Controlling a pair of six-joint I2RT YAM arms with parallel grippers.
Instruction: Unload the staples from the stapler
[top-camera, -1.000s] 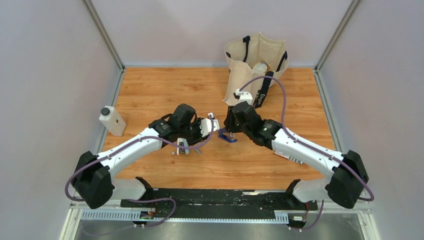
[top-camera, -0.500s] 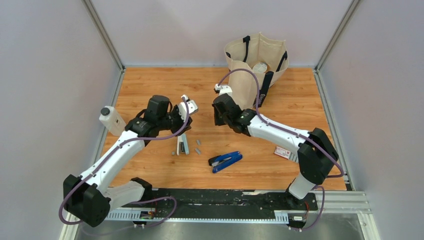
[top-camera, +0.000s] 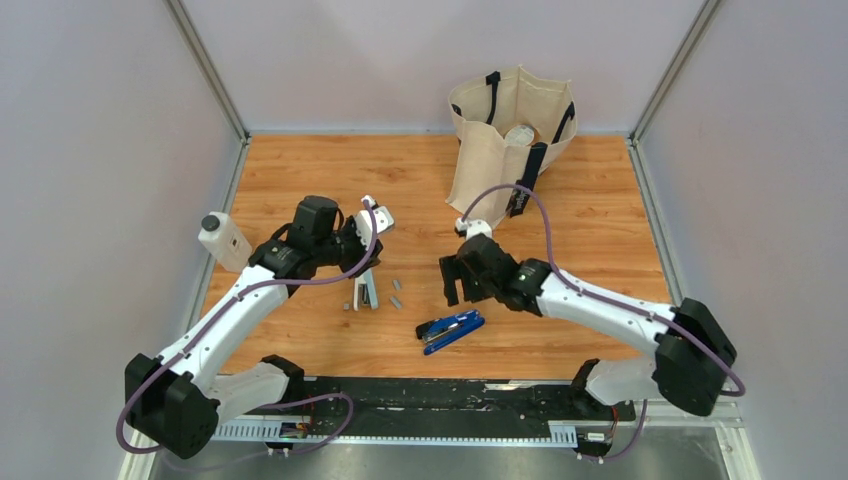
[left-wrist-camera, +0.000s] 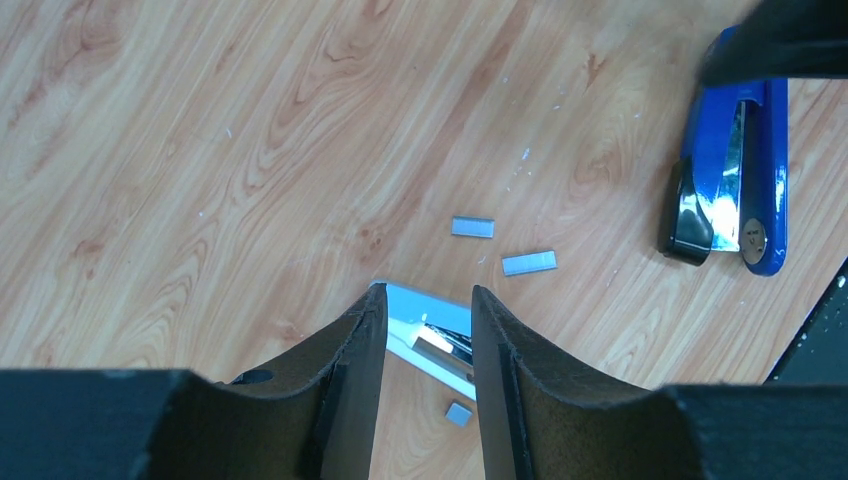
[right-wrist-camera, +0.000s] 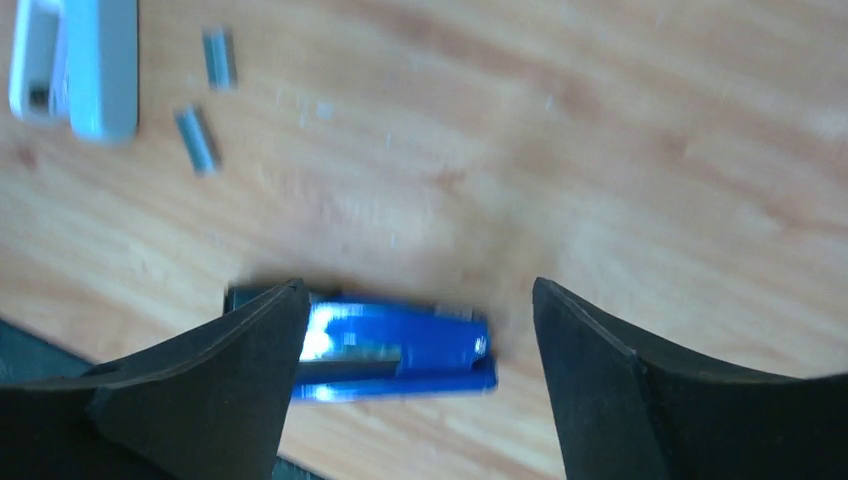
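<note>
The dark-blue stapler (top-camera: 450, 328) lies on its side on the wooden table, near the front edge. My right gripper (top-camera: 460, 295) hovers just behind and above it, open. In the right wrist view, blurred by motion, the stapler (right-wrist-camera: 400, 350) shows below and between the wide-spread jaws of the right gripper (right-wrist-camera: 420, 285), untouched. My left gripper (top-camera: 366, 262) is open partway over a pale grey oblong object (left-wrist-camera: 430, 335) that lies on the table. Loose staples (left-wrist-camera: 528, 262) lie beside that object. The stapler (left-wrist-camera: 735, 170) also shows at the upper right of the left wrist view.
A white bottle (top-camera: 224, 242) with a black cap stands at the left wall. A cream tote bag (top-camera: 510, 140) stands at the back right. Short staple strips (top-camera: 396, 292) are scattered between the pale object (top-camera: 365, 292) and the stapler. A black rail (top-camera: 430, 395) runs along the near edge.
The two grippers, close together mid-table a second ago, have parted. The stapler now lies free near the front edge. The left arm drew back left; the right gripper opened and swung over the stapler.
</note>
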